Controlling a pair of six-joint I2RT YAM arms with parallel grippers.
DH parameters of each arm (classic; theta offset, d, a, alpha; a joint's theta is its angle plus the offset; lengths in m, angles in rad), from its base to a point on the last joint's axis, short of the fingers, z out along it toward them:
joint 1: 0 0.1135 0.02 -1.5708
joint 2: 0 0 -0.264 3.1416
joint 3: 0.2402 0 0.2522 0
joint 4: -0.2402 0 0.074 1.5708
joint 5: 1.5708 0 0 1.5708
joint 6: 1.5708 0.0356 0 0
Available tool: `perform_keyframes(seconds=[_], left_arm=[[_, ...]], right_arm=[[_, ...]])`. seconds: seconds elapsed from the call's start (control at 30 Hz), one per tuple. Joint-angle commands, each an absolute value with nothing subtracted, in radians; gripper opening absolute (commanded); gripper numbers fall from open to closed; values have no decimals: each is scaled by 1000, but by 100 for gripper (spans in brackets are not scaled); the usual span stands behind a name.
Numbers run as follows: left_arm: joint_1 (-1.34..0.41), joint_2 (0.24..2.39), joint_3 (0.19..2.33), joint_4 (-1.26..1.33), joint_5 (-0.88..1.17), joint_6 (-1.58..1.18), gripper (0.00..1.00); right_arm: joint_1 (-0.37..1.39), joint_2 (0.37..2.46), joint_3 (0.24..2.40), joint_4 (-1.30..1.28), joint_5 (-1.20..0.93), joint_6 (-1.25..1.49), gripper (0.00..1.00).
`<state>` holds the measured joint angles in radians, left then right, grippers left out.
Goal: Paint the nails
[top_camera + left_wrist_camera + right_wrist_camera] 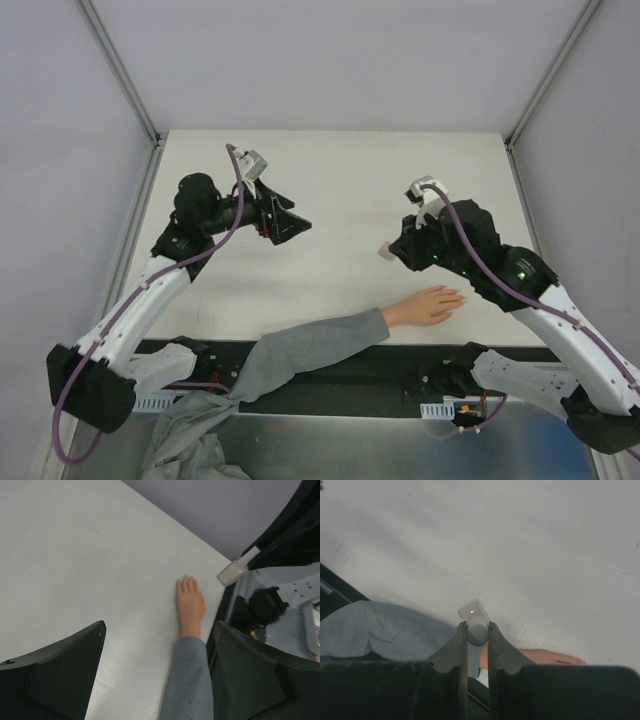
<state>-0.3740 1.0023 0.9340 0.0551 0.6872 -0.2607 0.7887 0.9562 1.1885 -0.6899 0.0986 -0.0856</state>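
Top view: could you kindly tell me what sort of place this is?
Probably a robot test cell: a white table enclosed by plain grey panels, a left arm and a right arm mounted at its near edge.

White-black arms [150, 300], purple cables [238, 185], black fingers [60, 675]

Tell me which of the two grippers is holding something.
The right gripper: it is clamped on the small whitish bottle, while the left gripper stands open and empty.
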Motion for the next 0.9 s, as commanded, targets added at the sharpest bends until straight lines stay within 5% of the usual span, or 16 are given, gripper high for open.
perform_keyframes(seconds=[0.0,0.27,0.53,0.87], left_arm=[[-416,1141,819,814,1199,-652,88],[-577,1249,789,902,1308,-597,80],[-635,1177,844,444,1253,-262,70],[-658,1138,839,367,1193,-196,63]], right_arm=[[775,904,1244,-850,-106,-45,1],[807,920,1282,-781,-258,23,1],[925,1014,1380,-764,-154,29,1],[954,1089,1420,-683,-155,83,1]])
